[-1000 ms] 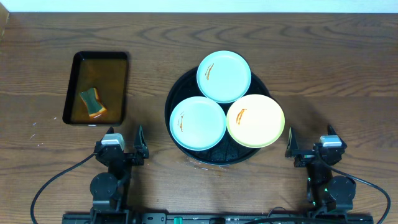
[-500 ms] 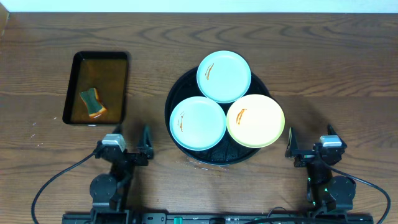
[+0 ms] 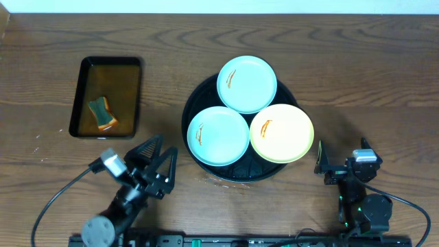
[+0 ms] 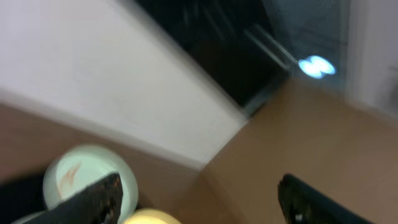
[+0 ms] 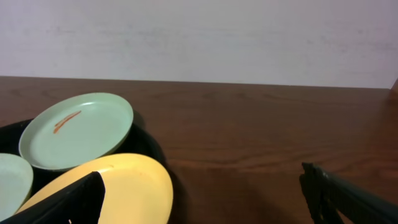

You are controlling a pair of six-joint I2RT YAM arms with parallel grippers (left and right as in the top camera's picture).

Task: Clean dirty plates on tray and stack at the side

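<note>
Three dirty plates lie on the round black tray (image 3: 195, 103). One mint-green plate (image 3: 247, 84) is at the back, a second mint-green plate (image 3: 218, 135) at the front left, and the yellow plate (image 3: 282, 132) at the front right. Each has an orange smear. My left gripper (image 3: 159, 156) is open, tilted toward the tray's front left, touching nothing. My right gripper (image 3: 341, 155) is open and empty, right of the yellow plate. The left wrist view is blurred; it shows a green plate (image 4: 93, 177). The right wrist view shows the yellow plate (image 5: 118, 186) and the back green plate (image 5: 78, 129).
A rectangular black tray (image 3: 82, 82) with brownish liquid and a sponge (image 3: 101, 113) stands at the back left. A white wall runs behind the table's far edge (image 5: 199, 37).
My left arm has lifted, swung right and tilted toward the round tray. The right arm and the plates have not moved.
</note>
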